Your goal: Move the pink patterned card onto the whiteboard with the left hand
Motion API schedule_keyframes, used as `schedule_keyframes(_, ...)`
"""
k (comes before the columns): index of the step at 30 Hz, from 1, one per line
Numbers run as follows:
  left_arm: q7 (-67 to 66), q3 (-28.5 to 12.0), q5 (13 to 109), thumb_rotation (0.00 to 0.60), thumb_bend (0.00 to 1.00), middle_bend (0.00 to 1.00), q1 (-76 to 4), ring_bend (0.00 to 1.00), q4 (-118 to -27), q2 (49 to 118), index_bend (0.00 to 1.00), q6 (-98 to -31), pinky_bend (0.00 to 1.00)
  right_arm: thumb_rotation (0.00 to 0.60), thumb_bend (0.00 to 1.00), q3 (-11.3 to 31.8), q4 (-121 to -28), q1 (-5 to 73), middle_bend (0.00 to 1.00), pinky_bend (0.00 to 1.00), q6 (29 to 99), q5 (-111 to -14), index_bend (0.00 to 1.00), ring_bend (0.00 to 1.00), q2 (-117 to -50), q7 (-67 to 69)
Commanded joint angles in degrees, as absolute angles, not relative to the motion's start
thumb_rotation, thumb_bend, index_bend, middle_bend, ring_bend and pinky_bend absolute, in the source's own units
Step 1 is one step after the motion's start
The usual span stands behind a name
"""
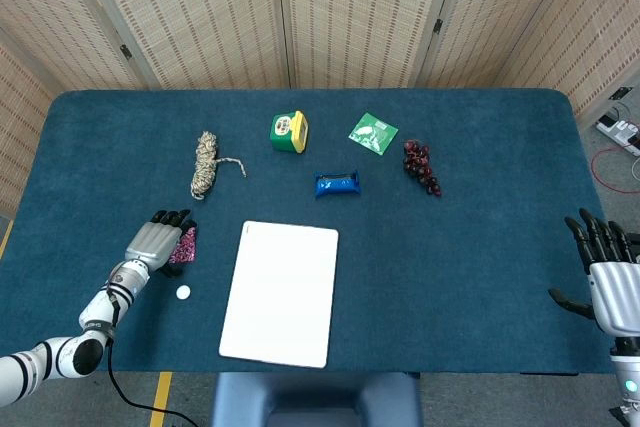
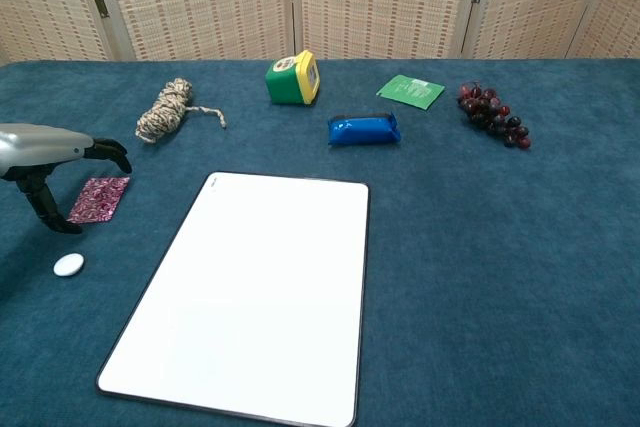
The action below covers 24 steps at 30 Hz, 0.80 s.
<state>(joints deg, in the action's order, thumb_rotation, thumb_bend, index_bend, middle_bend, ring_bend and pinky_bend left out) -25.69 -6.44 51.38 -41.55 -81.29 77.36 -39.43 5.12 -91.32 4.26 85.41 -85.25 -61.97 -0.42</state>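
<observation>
The setting looks like a robot test lab rather than a home or shop. A table (image 1: 480, 247) covered edge to edge in dark blue felt is the landmark. Directly behind the table stands a folding screen of woven, cane-like panels (image 1: 210, 7) joined by hinges, closing off the background. Beyond the table's right end, a power strip with a red cable (image 1: 615, 142) lies on a grey floor. In front of the table's left corner, a strip of yellow floor tape (image 1: 163, 397) marks the ground.
</observation>
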Motion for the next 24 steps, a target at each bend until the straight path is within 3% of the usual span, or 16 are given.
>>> schedule_keyframes(1,-25.8,-5.9,49.5,0.600,0.25,0.00,-42.7,0.00,-80.5,77.8,0.17,-38.9,0.00,0.600,0.11,5.1,-91.2,4.3,0.00,0.00,85.4,-85.3,0.00,0.05,-62.0,-0.3)
schedule_keyframes(24,-22.9,-3.3,42.1,0.600,0.26,0.00,-45.9,0.00,-79.8,77.0,0.19,-38.4,0.00,0.600,0.11,4.9,-90.2,4.0,0.00,0.00,85.9,-85.4,0.00,0.05,-62.3,0.8)
